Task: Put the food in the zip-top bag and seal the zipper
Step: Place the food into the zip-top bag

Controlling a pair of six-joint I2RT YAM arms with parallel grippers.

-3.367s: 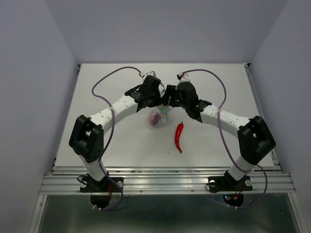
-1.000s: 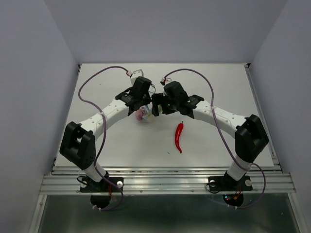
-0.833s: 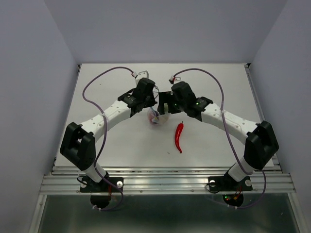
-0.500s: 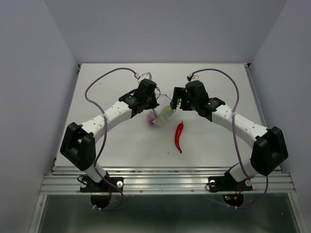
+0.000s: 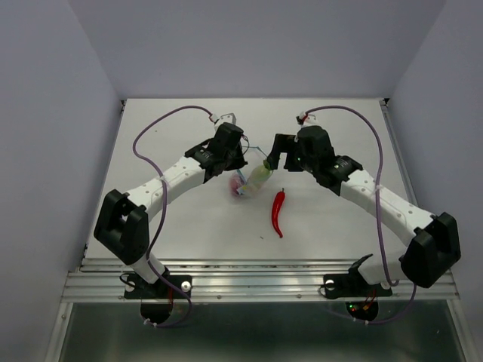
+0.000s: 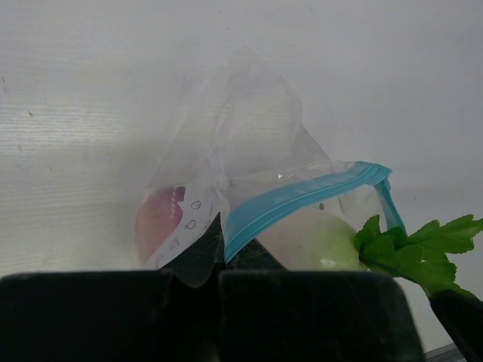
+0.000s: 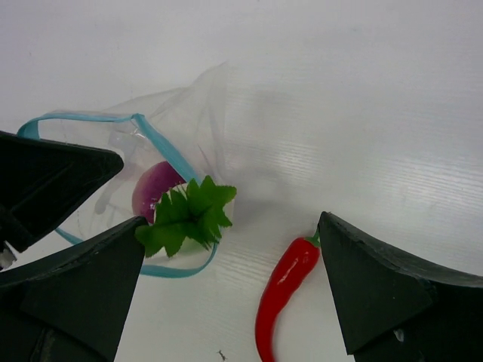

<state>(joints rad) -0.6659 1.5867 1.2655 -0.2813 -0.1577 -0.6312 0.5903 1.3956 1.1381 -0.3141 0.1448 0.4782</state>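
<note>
My left gripper (image 5: 237, 166) is shut on the rim of the clear zip-top bag (image 5: 243, 184) beside its blue zipper (image 6: 302, 204) and holds the mouth open. The purple-red onion (image 6: 157, 228) lies inside the bag. The white radish (image 6: 308, 240) sits in the bag's mouth with its green leaves (image 7: 189, 217) sticking out. The red chili (image 5: 278, 213) lies on the table to the right of the bag, and also shows in the right wrist view (image 7: 283, 290). My right gripper (image 5: 273, 160) is open and empty, just right of the bag's mouth and above the chili.
The white table (image 5: 173, 219) is bounded by grey walls at the back and sides. A metal rail (image 5: 256, 275) runs along the near edge by the arm bases. Purple cables loop above both arms.
My right gripper has let go of the radish, left it in the bag's mouth, opened and drawn back to the right. My left gripper still holds the bag's rim.
</note>
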